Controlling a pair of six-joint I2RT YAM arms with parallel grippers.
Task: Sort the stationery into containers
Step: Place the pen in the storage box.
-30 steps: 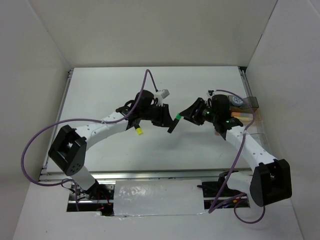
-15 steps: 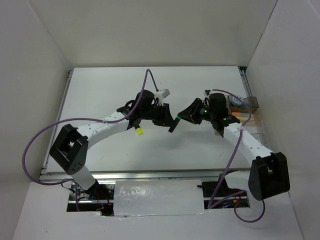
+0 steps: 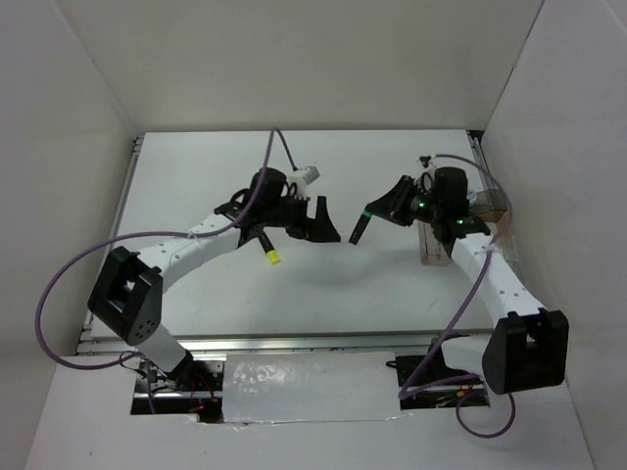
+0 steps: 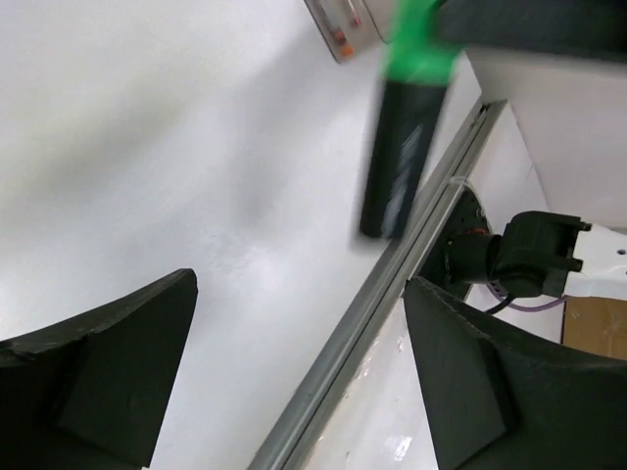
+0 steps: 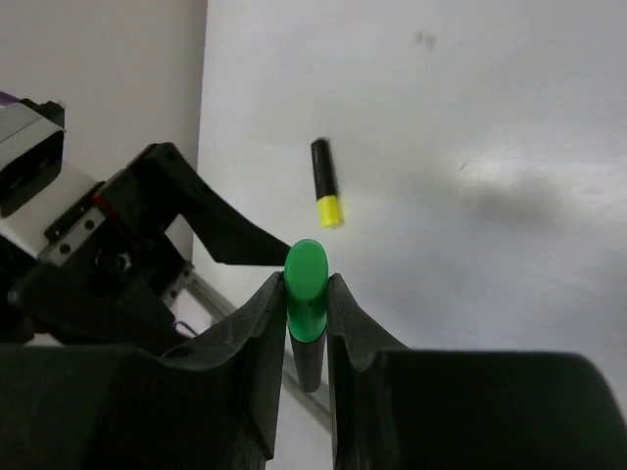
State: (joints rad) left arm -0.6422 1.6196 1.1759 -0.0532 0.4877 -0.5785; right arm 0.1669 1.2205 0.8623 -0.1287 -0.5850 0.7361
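White tabletop [image 3: 196, 176]: sorting incomplete. Fingers of the right gripper [image 5: 306, 294] pinch a black highlighter with a green cap [image 5: 307, 279], held aloft to the left of the smoky clear plastic organiser [image 3: 431, 250]. Fingers of the left gripper [image 4: 299, 289] are spread and empty; a black highlighter with a yellow cap [image 3: 268, 249] lies beside them, unsorted.

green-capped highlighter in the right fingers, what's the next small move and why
Probably swing the right gripper over to the organiser beside it. Its fingers are shut on the green-capped highlighter, held off the table, and the left gripper is open and apart from it.
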